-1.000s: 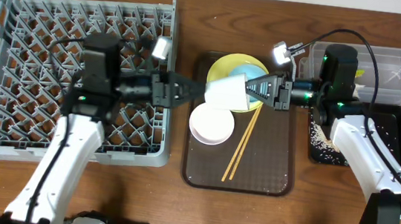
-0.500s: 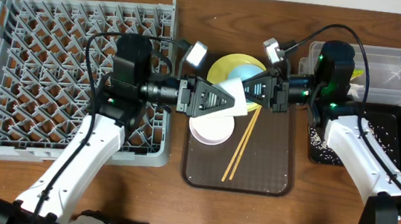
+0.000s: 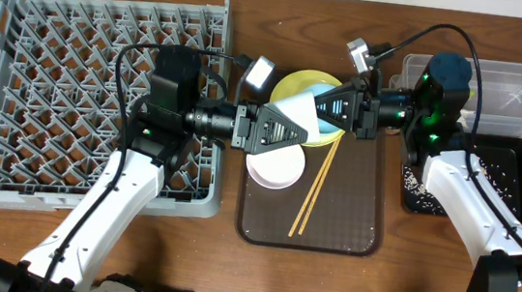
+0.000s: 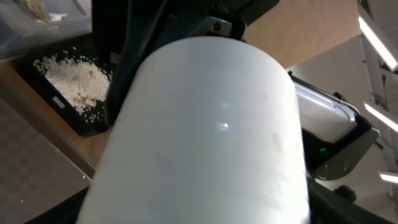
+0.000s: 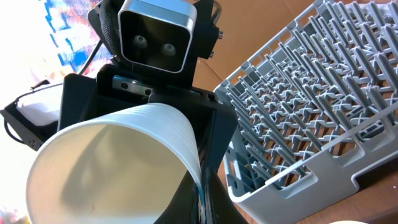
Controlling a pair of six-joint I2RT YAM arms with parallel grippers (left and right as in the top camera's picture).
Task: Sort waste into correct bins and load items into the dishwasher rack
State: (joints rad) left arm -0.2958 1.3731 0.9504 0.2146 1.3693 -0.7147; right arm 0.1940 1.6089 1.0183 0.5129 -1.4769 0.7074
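Note:
A small pale cup (image 3: 302,123) hangs tipped on its side above the yellow plate (image 3: 295,85) and light blue bowl (image 3: 324,98). My right gripper (image 3: 331,111) is shut on its rim; the right wrist view shows the cup wall (image 5: 112,162) pinched between the fingers (image 5: 214,193). From the left, my left gripper (image 3: 287,129) stands open with its fingers on either side of the cup's body, which fills the left wrist view (image 4: 205,137). I cannot tell if those fingers touch it. A white bowl (image 3: 274,164) and chopsticks (image 3: 313,190) lie on the brown tray (image 3: 351,214).
The grey dishwasher rack (image 3: 55,66) fills the left side and holds nothing I can see. At the right are the clear tub (image 3: 510,90) and the black tray (image 3: 514,192) with rice (image 3: 418,182) in it. Cables arch over both arms.
My left arm swung right from over the rack to the cup, and its fingers came round the cup body and narrowed a little. My right gripper kept hold of the rim.

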